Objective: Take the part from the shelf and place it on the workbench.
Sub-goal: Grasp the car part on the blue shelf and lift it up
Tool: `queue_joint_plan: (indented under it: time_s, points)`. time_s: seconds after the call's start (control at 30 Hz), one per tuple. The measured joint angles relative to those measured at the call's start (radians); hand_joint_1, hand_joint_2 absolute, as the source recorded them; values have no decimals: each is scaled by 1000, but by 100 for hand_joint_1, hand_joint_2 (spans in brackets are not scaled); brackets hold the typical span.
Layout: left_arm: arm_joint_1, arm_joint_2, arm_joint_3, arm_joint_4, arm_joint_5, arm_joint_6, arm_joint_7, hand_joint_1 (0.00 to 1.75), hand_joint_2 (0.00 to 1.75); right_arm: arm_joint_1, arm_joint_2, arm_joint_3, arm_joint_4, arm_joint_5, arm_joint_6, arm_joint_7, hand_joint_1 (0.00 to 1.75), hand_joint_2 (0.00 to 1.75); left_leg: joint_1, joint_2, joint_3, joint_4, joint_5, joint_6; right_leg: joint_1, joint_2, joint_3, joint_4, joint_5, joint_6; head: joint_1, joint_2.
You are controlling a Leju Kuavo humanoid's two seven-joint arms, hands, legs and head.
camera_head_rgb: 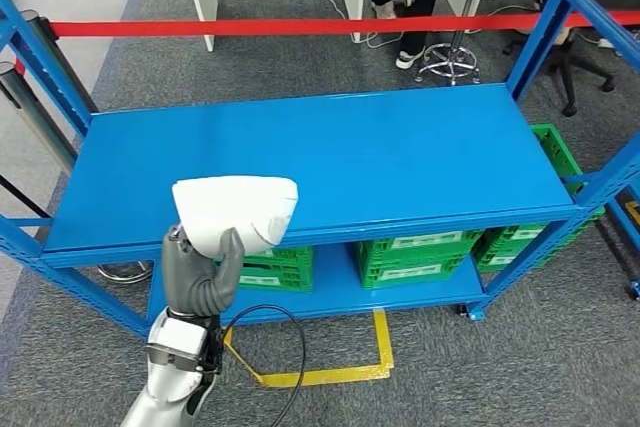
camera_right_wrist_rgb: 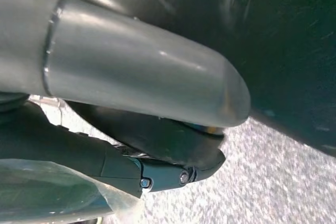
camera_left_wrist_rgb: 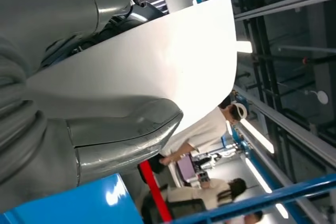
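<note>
Left robot hand [camera_head_rgb: 198, 277] gripping white part [camera_head_rgb: 240, 209], above blue shelf [camera_head_rgb: 362, 157] front edge

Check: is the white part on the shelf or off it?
Off it: the left hand holds the white part raised before the shelf.

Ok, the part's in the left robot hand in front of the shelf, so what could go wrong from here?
1. The white part juts well past the left robot hand, which grips it near one end; it may tilt or slip.
2. The part hangs just over the blue shelf edge and might clip it when the arm swings.
3. The black cable looping by the wrist might snag.
</note>
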Motion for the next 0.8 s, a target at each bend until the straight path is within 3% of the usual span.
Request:
queue_joint_plan:
  time_s: [0.07, 0.2, 0.23, 0.33, 0.37, 0.4, 0.43, 0.53, 0.6, 0.67, 0.7, 0.73, 0.8]
  points:
    - [37, 5, -19, -38, 105, -70, 0, 175, 175, 0, 1, -5, 1, -10, -6, 5, 0, 0, -1, 0, -8, 23, -14, -17, 0, 3, 27, -47, 5, -5, 5, 0]
    - [111, 12, -54, -108, 227, -229, -2, 175, 175, 4, -1, -21, 1, -22, -33, 10, 0, 0, -2, 1, -24, 54, -41, -29, 0, 7, 18, -42, -9, -38, -1, 0]
    - [118, 17, -62, -117, 227, -232, -2, 175, 175, 5, -2, -22, 1, -21, -42, 5, 0, 0, -1, 1, -37, 86, -67, -31, 0, 5, 16, -43, -8, -44, -2, 0]
    - [133, 34, -90, -132, 231, -192, -3, 175, 175, 4, -7, -23, 0, -11, -62, -15, 0, 0, -2, 2, -104, 264, -167, -32, 9, 0, 5, -43, -1, -59, -6, 0]
    - [138, 37, -95, -134, 233, -177, -3, 175, 175, 4, -10, -23, 0, -4, -64, -18, 0, 0, -3, 2, -117, 303, -179, -28, 13, -2, 0, -43, 2, -64, -6, 0]
    - [142, 39, -98, -136, 235, -165, -3, 175, 175, 4, -12, -22, 0, 7, -64, -20, 0, 0, -5, 2, -114, 307, -171, -22, 18, -2, -5, -43, 6, -68, -6, 0]
    - [145, 41, -99, -136, 238, -158, -3, 175, 175, 4, -14, -20, 0, 19, -62, -21, 0, 0, -8, 2, -93, 273, -146, -13, 23, -2, -10, -43, 12, -72, -6, 0]
    - [148, 41, -101, -136, 247, -158, -3, 175, 175, 3, -17, -14, 0, 30, -75, -29, 0, 0, -26, 3, 12, 84, -71, 21, 31, -2, -22, -44, 30, -73, -5, 0]
    - [150, 41, -101, -136, 252, -170, -3, 175, 175, 2, -17, -13, 0, 12, -97, -45, 0, 0, -37, 5, 33, 32, -57, 25, 28, -5, -25, -49, 44, -64, -6, 0]
    - [152, 42, -101, -136, 254, -182, -3, 175, 175, -1, -18, -14, -1, -5, -118, -60, 0, 0, -39, 7, 25, 20, -35, 20, 24, -7, -28, -55, 56, -50, -7, 0]
    - [153, 41, -101, -136, 252, -187, -3, 175, 175, -2, -18, -15, -1, -12, -130, -66, 0, 0, -36, 8, 20, 12, -23, 21, 24, -6, -34, -51, 46, -44, -6, 0]
    - [153, 41, -101, -136, 248, -192, -3, 175, 175, -2, -19, -17, -1, -21, -144, -72, 0, 0, -33, 10, 12, 5, -9, 24, 25, -5, -43, -33, 19, -40, -4, 0]
    - [151, 42, -103, -134, 239, -204, -3, 175, 175, -2, -20, -25, -1, -44, -176, -82, 0, 0, -31, 12, -11, 0, 15, 30, 25, -3, -68, 56, -77, -34, -1, 0]
